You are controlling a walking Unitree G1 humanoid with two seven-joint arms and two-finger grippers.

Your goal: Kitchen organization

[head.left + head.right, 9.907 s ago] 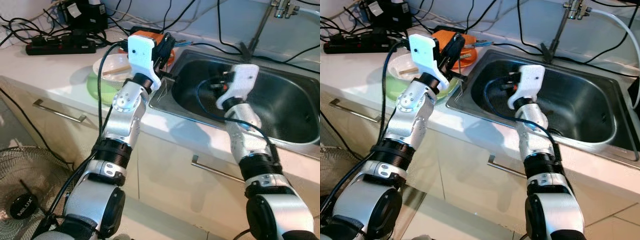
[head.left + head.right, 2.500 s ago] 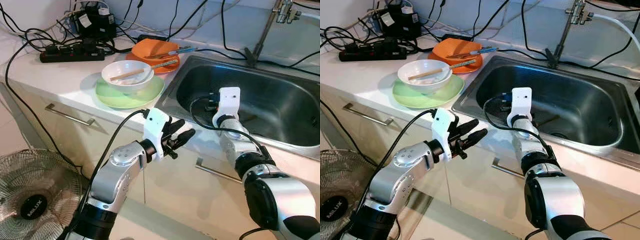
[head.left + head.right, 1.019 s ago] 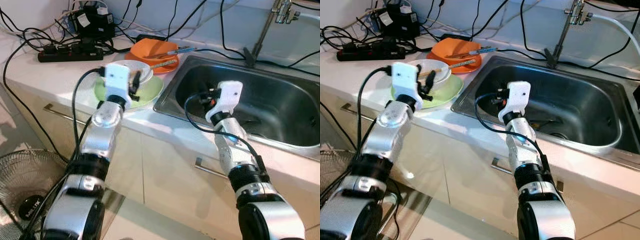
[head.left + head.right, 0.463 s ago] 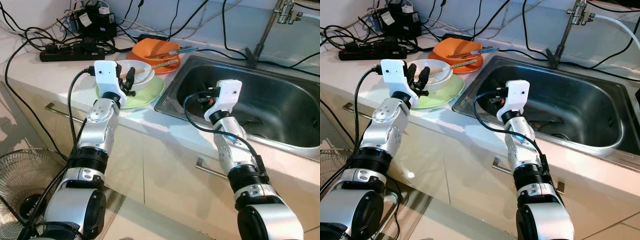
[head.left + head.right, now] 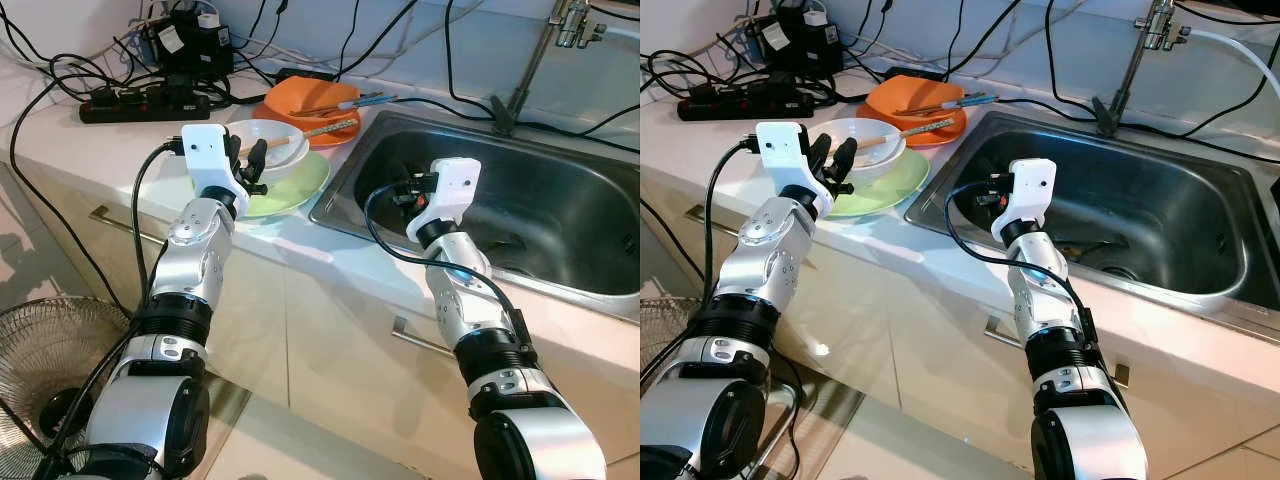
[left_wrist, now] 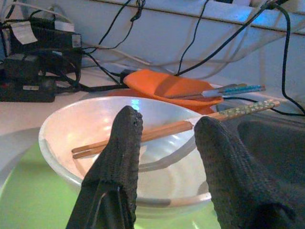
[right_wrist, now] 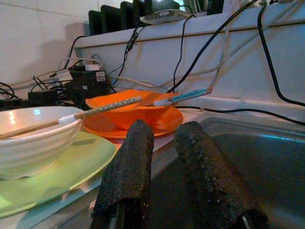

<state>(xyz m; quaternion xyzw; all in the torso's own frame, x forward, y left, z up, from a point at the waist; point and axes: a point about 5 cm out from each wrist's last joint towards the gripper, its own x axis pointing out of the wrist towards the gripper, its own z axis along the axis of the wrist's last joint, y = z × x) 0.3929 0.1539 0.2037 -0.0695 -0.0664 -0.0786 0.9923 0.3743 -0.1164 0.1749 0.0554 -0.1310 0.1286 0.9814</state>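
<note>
White desk (image 5: 120,150) across the frame, with drawers below and a steel sink (image 5: 560,215) set into it on the right. Behind, a tangle of black cables and a power strip (image 5: 145,102) along the wall; down on the floor at lower left, a fan (image 5: 40,370). Left arm bent at the elbow and raised from beside the drawers, forearm nearly upright, wrist tipped forward over the desk edge so that the left gripper (image 6: 164,143) points at the near side of the white bowl (image 5: 865,145). Jaws released, spread wide, both black fingers (image 6: 124,157) just short of the bowl's rim, nothing between them. Right arm likewise raised, elbow over the desk front, forearm leaning in over the sink's near left corner, right gripper (image 7: 162,157) hanging above the basin and aimed toward the dishes. Its jaws slightly parted, a narrow gap between them, holding nothing. Green plate (image 5: 295,190) on the desk just left of the sink, carrying the white bowl. Orange plate (image 5: 300,100) behind it, nearer the wall, with an orange bowl (image 7: 131,112) on top. One pair of wooden chopsticks (image 6: 152,133) resting across the white bowl, patterned ends sticking out toward the sink. Another pair with blue ends (image 7: 183,97) lying across the orange bowl.
</note>
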